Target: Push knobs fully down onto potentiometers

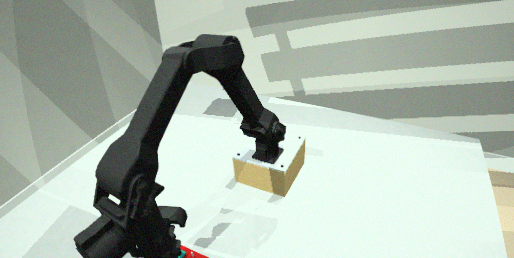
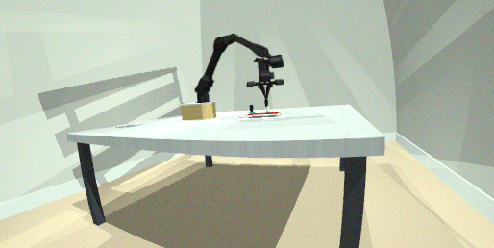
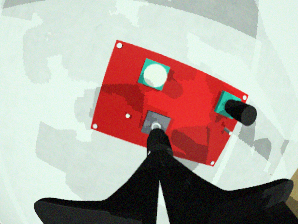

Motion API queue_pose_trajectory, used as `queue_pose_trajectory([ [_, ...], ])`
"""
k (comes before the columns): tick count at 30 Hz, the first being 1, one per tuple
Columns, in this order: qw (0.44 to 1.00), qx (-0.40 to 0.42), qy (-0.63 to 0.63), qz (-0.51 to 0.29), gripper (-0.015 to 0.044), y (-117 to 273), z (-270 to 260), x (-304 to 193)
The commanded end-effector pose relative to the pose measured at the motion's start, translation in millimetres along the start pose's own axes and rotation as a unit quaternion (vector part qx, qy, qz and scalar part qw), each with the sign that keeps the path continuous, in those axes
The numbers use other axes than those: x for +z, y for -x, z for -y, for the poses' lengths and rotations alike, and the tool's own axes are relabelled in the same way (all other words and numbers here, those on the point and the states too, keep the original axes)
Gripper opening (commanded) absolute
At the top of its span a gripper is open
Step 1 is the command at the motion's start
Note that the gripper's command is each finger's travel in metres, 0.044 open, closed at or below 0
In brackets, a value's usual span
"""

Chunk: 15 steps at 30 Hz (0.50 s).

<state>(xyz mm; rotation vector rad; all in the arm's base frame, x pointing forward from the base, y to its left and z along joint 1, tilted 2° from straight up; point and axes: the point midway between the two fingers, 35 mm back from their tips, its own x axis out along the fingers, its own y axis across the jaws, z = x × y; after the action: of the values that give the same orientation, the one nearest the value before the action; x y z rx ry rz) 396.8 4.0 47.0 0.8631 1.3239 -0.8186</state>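
The red circuit board (image 3: 185, 112) (image 2: 259, 114) (image 1: 196, 254) stands low on the table; only its edge shows in the top view. A round white knob (image 3: 155, 75) sits over a teal potentiometer; how far down it is cannot be told. A tall black knob (image 3: 242, 112) (image 2: 251, 108) stands on the other teal potentiometer (image 3: 223, 103), whose body shows beside it. A grey square part (image 3: 150, 120) with a short pale shaft is near the board's front edge. My gripper (image 3: 157, 156) (image 2: 266, 104) is shut and empty, its tips above the board, overlapping the grey part's edge in the wrist view.
The arm's wooden base block (image 1: 260, 177) (image 2: 198, 111) stands on the white table (image 1: 390, 193) (image 2: 226, 144). A small white peg or dot (image 3: 128, 116) is on the board left of the grey part. Shadows cross the board and table.
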Motion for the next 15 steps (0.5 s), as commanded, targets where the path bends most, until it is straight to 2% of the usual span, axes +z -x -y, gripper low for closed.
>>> queue_pose_trajectory([
  [1, 1.0, -0.004, 0.0, 0.0, 0.0, -6.2, 1.1, 0.1],
  [15, 1.0, -0.004, 0.0, 0.0, 0.0, -13.0, 1.2, 0.1],
])
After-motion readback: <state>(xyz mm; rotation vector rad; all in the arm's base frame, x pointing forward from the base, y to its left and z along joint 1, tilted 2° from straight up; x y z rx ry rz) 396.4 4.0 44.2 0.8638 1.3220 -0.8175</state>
